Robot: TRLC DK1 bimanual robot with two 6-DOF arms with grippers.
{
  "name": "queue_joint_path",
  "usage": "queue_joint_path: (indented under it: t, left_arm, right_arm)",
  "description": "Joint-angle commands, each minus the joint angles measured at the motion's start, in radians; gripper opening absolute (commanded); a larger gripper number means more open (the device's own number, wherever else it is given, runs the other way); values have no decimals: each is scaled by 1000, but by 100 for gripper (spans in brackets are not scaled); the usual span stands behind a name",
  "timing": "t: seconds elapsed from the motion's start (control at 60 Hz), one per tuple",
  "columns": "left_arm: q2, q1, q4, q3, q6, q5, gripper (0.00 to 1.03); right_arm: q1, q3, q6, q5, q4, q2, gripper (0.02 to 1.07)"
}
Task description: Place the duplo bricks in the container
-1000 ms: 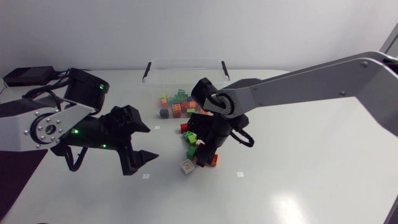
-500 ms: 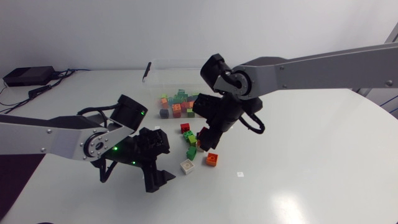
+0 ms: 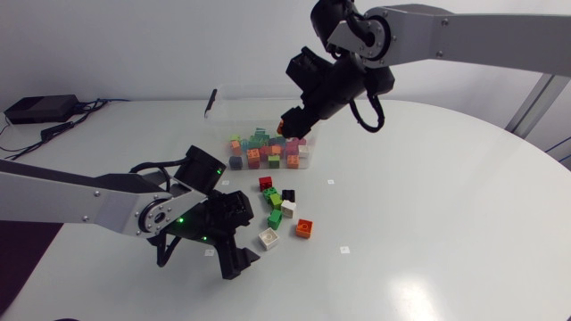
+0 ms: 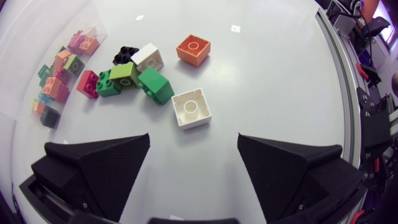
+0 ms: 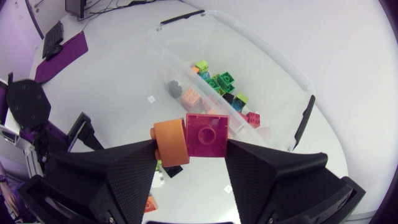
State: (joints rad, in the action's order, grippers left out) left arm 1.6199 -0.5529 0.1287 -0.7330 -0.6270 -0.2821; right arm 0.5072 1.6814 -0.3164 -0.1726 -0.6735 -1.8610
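Right fingers (image 5: pixel 106 174) pinch two bricks (image 5: pixel 205 134) over the container (image 3: pixel 263 98) edge; left fingers (image 4: pixel 99 168) spread before white brick (image 4: pixel 191 107).

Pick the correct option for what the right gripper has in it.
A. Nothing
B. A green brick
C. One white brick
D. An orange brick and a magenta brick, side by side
D: in the right wrist view, the right gripper is shut on a brick pair, orange beside magenta, with the container ahead of it.

Loose bricks (image 3: pixel 276 198) lie on the table (image 3: pixel 428 232) before the container (image 3: pixel 264 98).
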Motion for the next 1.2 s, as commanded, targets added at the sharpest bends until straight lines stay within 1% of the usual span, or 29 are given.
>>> queue_joint_path:
  t: [0.0, 0.317, 0.55, 0.567, 0.583, 0.6, 0.633, 0.667, 0.75, 0.8, 1.05, 1.183]
  left_arm:
    - [21, -7, -8, -11, 19, 0, 98]
    - [21, -13, -14, -11, 30, 0, 98]
    - [18, -13, -14, -3, 30, 0, 98]
    - [18, -13, -14, -2, 32, 0, 98]
    - [18, -13, -14, 0, 32, 0, 98]
    - [18, -15, -14, 0, 32, 0, 98]
    - [17, -15, -14, 1, 32, 0, 98]
    - [17, -13, -14, 3, 32, 0, 98]
    - [17, -12, -14, 4, 32, 0, 98]
    - [17, -12, -14, 4, 33, 0, 98]
    - [17, -12, -21, 6, 61, 0, 98]
    - [17, -7, -31, 7, 78, 0, 98]
  right_arm:
    - [-10, 57, 51, -8, 6, -58, 51]
    - [-44, 285, 131, -8, 12, -204, 51]
    - [-73, 393, 211, 4, 60, -305, 51]
    - [-75, 396, 217, 8, 65, -313, 52]
    - [-76, 400, 221, 12, 68, -319, 56]
    - [-76, 403, 224, 16, 71, -325, 62]
    - [-76, 414, 234, 19, 69, -339, 77]
    - [-78, 419, 241, 22, 68, -348, 88]
    - [-76, 420, 249, 35, 68, -349, 100]
    - [-78, 422, 254, 39, 68, -343, 102]
    - [-87, 434, 277, 51, 43, -282, 102]
    - [-91, 373, 284, 51, 31, -198, 102]
